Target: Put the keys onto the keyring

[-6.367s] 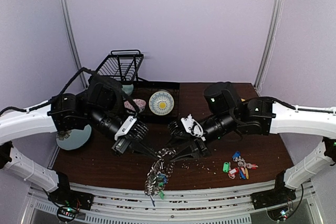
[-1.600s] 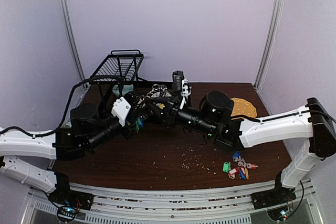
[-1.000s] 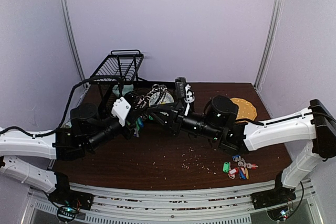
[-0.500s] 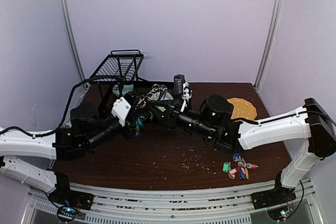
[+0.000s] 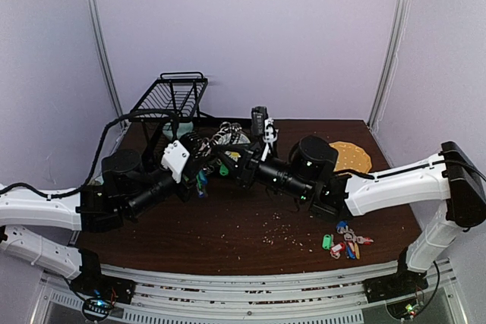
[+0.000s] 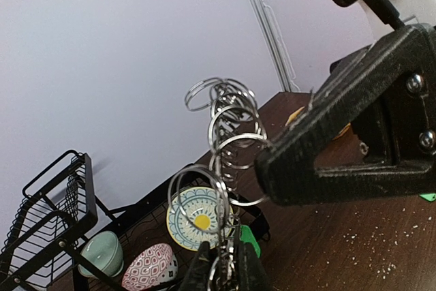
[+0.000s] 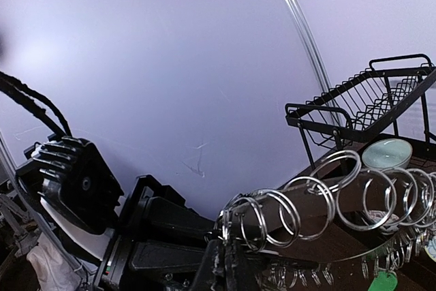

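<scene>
The keyring [image 5: 228, 136] is held up in the air at the back centre, its dark rim strung with small silver rings [image 6: 225, 134] and green and blue tags [image 5: 202, 180]. My left gripper [image 6: 225, 265] is shut on the rim from below and left [image 5: 203, 158]. My right gripper [image 7: 227, 258] comes in from the right [image 5: 232, 160]. It is shut on the small silver rings [image 7: 236, 226] at one end of the rim [image 7: 310, 217]. Its black finger [image 6: 340, 148] fills the left wrist view. I can make out the keys as a separate bunch.
A bunch with red, blue, green and yellow tags [image 5: 347, 245] lies on the table [image 5: 228, 240] at the front right. A black dish rack [image 5: 175, 98], a yellow-patterned plate [image 6: 194, 217], a pink bowl [image 6: 153, 267] and a green bowl [image 6: 102, 253] stand behind. A tan mat [image 5: 351, 155] lies right; crumbs [image 5: 277, 227] are scattered.
My right gripper has closed onto the small silver rings and shifted slightly left toward the keyring. The left gripper has kept its hold without moving.
</scene>
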`<state>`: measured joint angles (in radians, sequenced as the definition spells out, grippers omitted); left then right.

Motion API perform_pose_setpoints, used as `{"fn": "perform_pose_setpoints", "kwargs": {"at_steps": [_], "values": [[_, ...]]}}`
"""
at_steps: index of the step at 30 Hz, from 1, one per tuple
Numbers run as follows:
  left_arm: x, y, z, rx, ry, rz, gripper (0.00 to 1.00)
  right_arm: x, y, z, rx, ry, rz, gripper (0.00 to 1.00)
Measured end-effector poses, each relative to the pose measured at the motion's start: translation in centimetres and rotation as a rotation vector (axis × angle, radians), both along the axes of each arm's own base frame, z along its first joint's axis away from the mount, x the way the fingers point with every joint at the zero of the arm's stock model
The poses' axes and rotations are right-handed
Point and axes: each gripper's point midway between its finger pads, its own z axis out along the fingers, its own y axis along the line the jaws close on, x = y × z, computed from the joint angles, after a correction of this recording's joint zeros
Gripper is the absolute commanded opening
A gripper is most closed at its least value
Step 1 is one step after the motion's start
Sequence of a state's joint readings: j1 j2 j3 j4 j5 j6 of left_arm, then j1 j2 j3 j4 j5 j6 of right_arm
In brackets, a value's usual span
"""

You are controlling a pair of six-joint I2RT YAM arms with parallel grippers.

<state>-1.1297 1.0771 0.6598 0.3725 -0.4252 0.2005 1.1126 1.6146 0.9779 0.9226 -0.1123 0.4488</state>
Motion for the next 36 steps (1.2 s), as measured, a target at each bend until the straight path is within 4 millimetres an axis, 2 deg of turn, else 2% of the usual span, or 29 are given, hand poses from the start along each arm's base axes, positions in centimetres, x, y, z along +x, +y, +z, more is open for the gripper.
{"fn": "perform_pose_setpoints", "kwargs": {"at_steps": [3,5,7,14,16,19,22,25,28,31,33,36], "values": [[-0.1,-0.1,-0.1,0.003,0.001,-0.008,0.00,0.0,-0.2,-0.1,-0.040,-0.030,-0.010,0.00],[-0.2,-0.2,-0.1,0.003,0.001,-0.014,0.00,0.0,-0.4,-0.1,-0.077,-0.050,-0.016,0.12],[-0.1,-0.1,-0.1,0.006,-0.001,-0.011,0.00,0.0,-0.4,-0.1,-0.111,-0.068,-0.019,0.19],[0.3,0.4,-0.2,0.150,-0.117,0.018,0.00,-1.4,-2.3,-0.4,-0.302,-0.088,0.058,0.27],[0.1,0.4,-0.4,0.219,-0.160,0.004,0.00,-1.8,-2.8,1.0,-0.349,-0.073,0.083,0.28],[-1.0,0.4,-1.1,0.318,-0.205,-0.072,0.00,-1.8,-4.0,5.1,-0.369,-0.059,0.080,0.31],[-3.1,-0.1,-1.9,0.396,-0.227,-0.213,0.00,-1.9,-5.2,9.0,-0.380,-0.029,0.064,0.34],[-5.1,-0.8,-3.1,0.475,-0.214,-0.358,0.00,-2.0,-5.9,10.2,-0.407,0.024,0.059,0.36],[-6.5,-1.3,-4.0,0.544,-0.185,-0.469,0.00,-2.0,-5.1,8.3,-0.473,0.105,0.084,0.37],[-7.4,-1.5,-4.6,0.584,-0.167,-0.530,0.00,-2.0,-3.6,4.0,-0.576,0.216,0.135,0.38],[-7.7,-1.5,-5.3,0.611,-0.161,-0.554,0.00,-2.3,-2.8,0.3,-0.657,0.308,0.169,0.39],[-8.1,-1.4,-6.5,0.670,-0.160,-0.577,0.00,-3.2,-2.5,-3.7,-0.741,0.423,0.215,0.39]]}}
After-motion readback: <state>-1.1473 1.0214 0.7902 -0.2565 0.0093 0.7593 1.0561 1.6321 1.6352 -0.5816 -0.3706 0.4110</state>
